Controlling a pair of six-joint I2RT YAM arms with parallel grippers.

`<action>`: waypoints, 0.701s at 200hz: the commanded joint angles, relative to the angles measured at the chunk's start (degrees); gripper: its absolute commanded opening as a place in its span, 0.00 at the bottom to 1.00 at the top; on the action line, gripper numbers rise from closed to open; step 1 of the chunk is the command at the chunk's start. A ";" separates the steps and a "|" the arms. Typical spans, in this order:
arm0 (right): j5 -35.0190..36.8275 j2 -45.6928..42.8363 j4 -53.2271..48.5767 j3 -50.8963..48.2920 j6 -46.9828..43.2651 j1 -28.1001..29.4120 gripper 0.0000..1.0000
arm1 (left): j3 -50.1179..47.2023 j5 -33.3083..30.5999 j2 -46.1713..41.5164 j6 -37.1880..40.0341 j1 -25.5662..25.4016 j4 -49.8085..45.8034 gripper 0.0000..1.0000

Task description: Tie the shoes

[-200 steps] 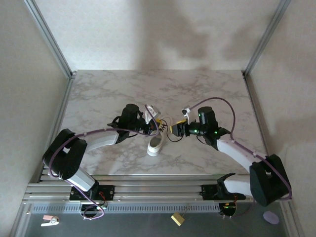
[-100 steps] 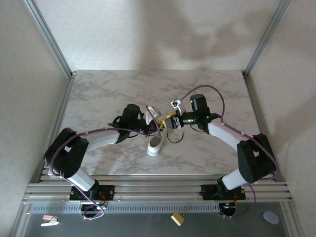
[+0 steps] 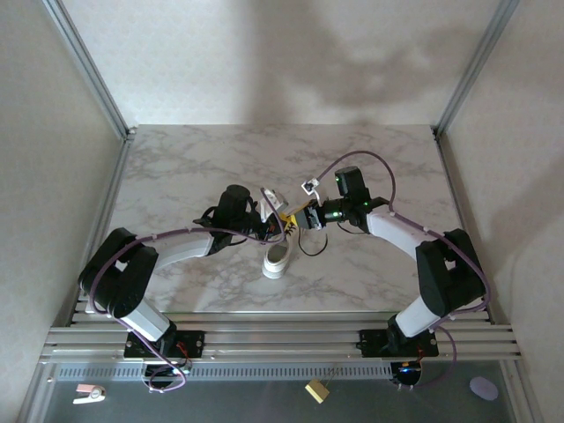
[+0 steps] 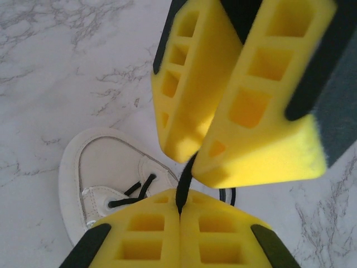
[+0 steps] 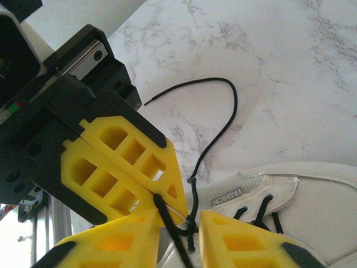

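A small white sneaker (image 3: 276, 261) lies on the marble table, toe toward the far edge, with thin black laces. Just above its lace area my left gripper (image 3: 284, 227) is shut on a black lace (image 4: 184, 178), which rises out of its closed yellow pads (image 4: 139, 234). My right gripper (image 3: 301, 220) faces it tip to tip. Its fingers (image 5: 251, 240) stand slightly apart, open, with a knotted bit of lace (image 5: 192, 220) in the gap. In the right wrist view the left gripper (image 5: 159, 198) pinches the lace beside the sneaker (image 5: 290, 190). A loose lace end (image 5: 223, 111) curls over the table.
Aluminium frame posts and white walls close in the marble table (image 3: 176, 176) on three sides. The arm bases sit on rails (image 3: 282, 339) at the near edge. A small brass item (image 3: 315, 390) and a purple object (image 3: 483, 386) lie below the table edge.
My right arm has swung left and slightly away from the near edge, bringing its gripper up against the left gripper over the sneaker. The left arm and sneaker have stayed put.
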 commanded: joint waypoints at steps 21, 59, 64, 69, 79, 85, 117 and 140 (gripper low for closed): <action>-1.71 0.54 -0.84 1.60 -0.75 -0.21 0.11 | 1.92 1.05 0.73 0.78 0.65 -0.47 0.00; -1.55 -0.03 -0.02 0.94 0.00 -0.13 0.00 | 1.19 0.20 -0.15 -1.90 1.36 1.60 0.08; -1.24 -0.20 0.31 0.67 0.26 -0.12 0.00 | 1.07 -0.09 -0.40 -2.96 1.52 2.19 0.18; -0.94 -0.46 0.78 0.30 0.61 -0.03 0.00 | 0.84 -0.26 -0.75 -4.17 1.86 2.96 0.27; 0.38 -1.23 2.48 -0.90 1.68 0.20 0.00 | 0.45 -0.93 -1.62 -6.74 2.54 4.28 0.47; 1.09 -1.67 3.37 -1.52 2.31 0.31 0.00 | 0.19 -1.64 -2.30 -8.53 2.88 5.03 0.58; 5.84 -4.50 9.77 -5.42 6.19 2.22 0.00 | -2.67 -12.73 -7.36 -18.93 3.76 8.39 0.73; 9.58 -5.87 12.27 -7.32 7.66 4.03 0.00 | -2.27 -30.55 -9.42 -29.92 4.08 1.99 0.91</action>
